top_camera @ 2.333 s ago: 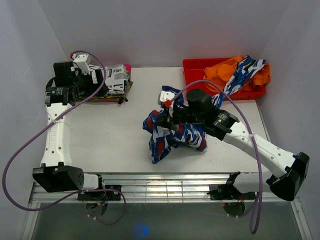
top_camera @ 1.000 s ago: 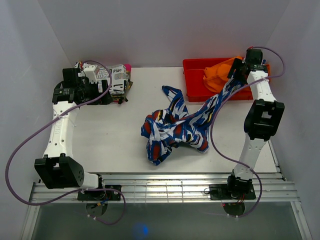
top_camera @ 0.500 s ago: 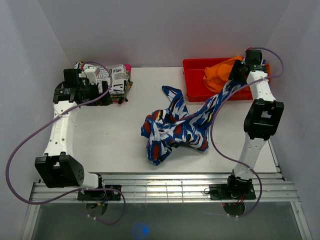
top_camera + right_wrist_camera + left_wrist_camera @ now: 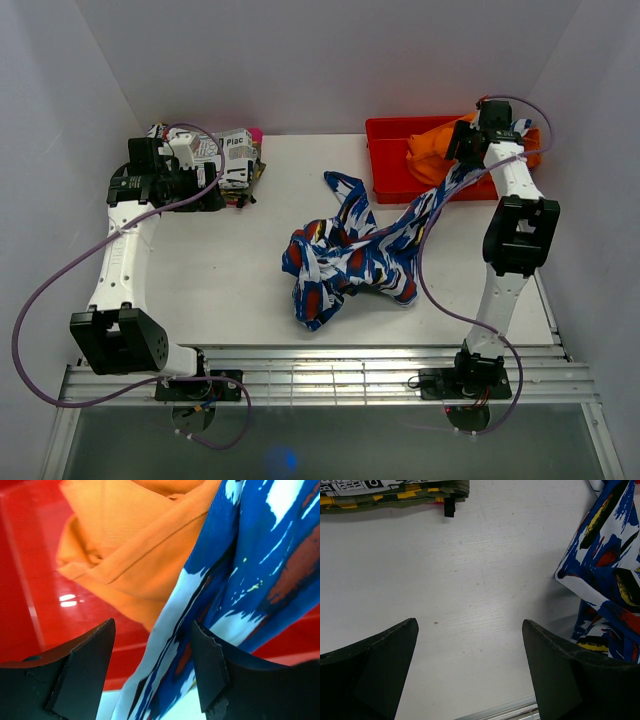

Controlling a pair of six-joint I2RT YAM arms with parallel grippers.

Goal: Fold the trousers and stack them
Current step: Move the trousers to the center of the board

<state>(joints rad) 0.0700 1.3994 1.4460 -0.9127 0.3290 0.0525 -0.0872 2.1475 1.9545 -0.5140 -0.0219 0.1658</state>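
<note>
The trousers (image 4: 345, 262), royal blue with white streaks, lie in a crumpled heap at mid-table. One long strip of them (image 4: 440, 195) runs up over the rim of the red bin (image 4: 390, 150). My right gripper (image 4: 460, 152) hangs over that bin. In the right wrist view it (image 4: 152, 625) is open, with the blue-and-white strip (image 4: 250, 580) passing beneath and between its fingers, beside orange cloth (image 4: 135, 545). My left gripper (image 4: 203, 192) is open at the back left. In its wrist view it (image 4: 469, 625) stands over bare table, and the trousers (image 4: 610, 580) show at the right edge.
A folded stack with newspaper-print cloth (image 4: 232, 160) on top sits at the back left, and its edge (image 4: 395, 490) shows in the left wrist view. The orange cloth (image 4: 440, 140) lies in the middle and right of the red bin (image 4: 30, 555). White walls close in both sides and the back.
My right arm has swung from the heap at mid-table up to the red bin, then edged slightly left over it. The left arm has barely moved. The heap lies unchanged.
</note>
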